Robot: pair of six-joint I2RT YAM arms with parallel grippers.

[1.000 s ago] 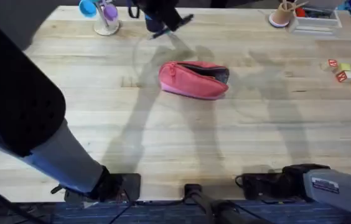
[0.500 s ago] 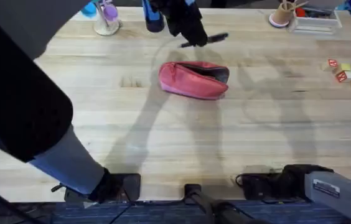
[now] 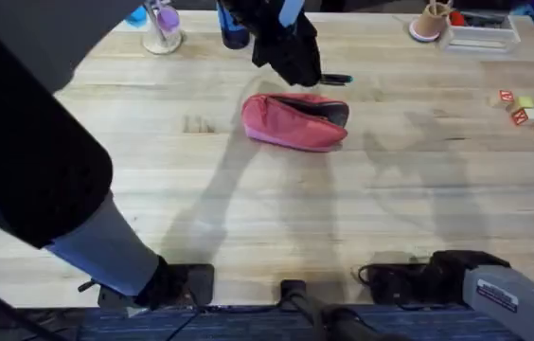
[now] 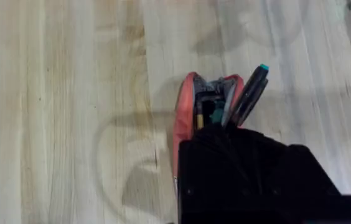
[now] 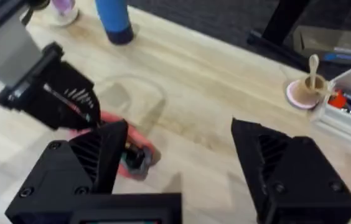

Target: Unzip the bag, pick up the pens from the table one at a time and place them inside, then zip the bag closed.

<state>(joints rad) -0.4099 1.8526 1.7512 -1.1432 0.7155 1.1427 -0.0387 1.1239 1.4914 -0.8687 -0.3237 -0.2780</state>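
Overhead, the left arm rises from its base at the lower left, passes large and dark close under the camera, and reaches far across the table to the far middle. Its gripper hangs just above the far edge of the bag, pointing down. A pen — dark, with a teal tip — juts out sideways from the fingers toward the right, held roughly level over the wood just beyond the bag.

The bag lies on its side near the table's centre, its zipper open at the right end, where a dark gap shows.

From the left wrist, the pen is clamped between the black fingers, slanting past the bag's open mouth; dark contents show inside the opening. The pen's tip is outside the bag, over bare table.

The right arm runs from its base in the lower right corner out of the overhead view, its gripper held high over the table. In the right wrist view its gripper stands wide apart with nothing between the fingers — it faces the bag and the left gripper from well back.

At the far edge stand a blue bottle, a cup and a wooden holder.
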